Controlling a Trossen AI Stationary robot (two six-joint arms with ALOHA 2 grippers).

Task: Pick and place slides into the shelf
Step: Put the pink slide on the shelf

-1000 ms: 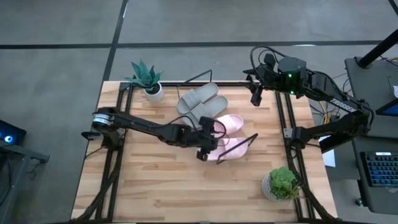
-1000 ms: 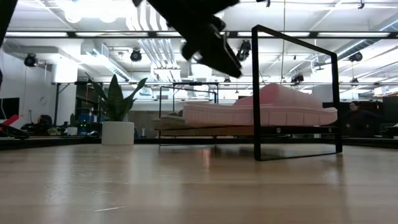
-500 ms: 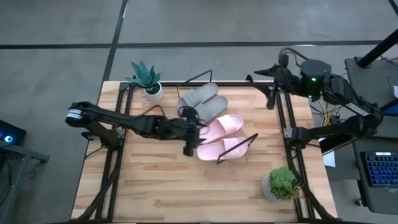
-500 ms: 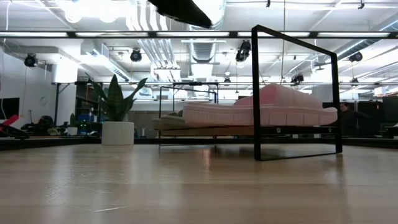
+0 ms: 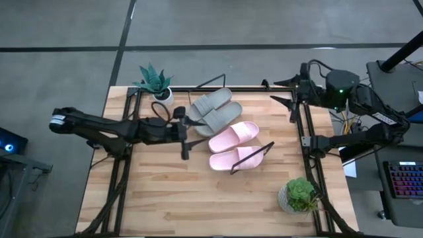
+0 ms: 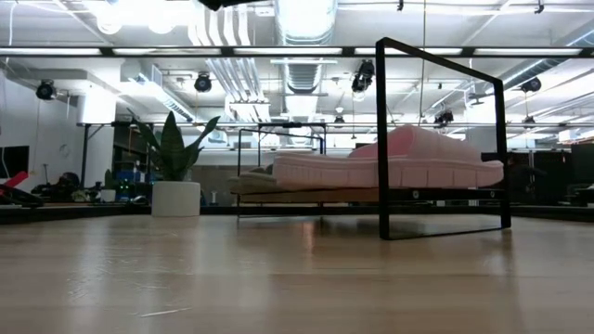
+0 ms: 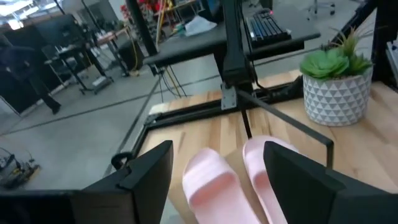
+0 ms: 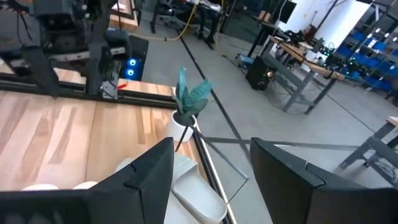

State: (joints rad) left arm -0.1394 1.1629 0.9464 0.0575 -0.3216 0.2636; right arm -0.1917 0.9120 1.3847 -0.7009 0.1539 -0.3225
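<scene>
Four slides sit in a row on the shelf [image 5: 232,140], mid-surface toward the far side. Two grey slides [image 5: 214,109] on the far end, two pink slides [image 5: 234,147] on the near end, all soft foam with a wide strap, grey toes pointing left-near, pink toes right-far. The shelf is a slanted board on a thin black wire frame, mostly hidden under the slides. Left pincer [image 5: 184,141] hangs over the surface just left of the pink pair, fingers apart, holding nothing. Right pincer [image 5: 291,109] is parked at the far right edge of the surface [image 5: 172,192], fingers apart, empty.
</scene>
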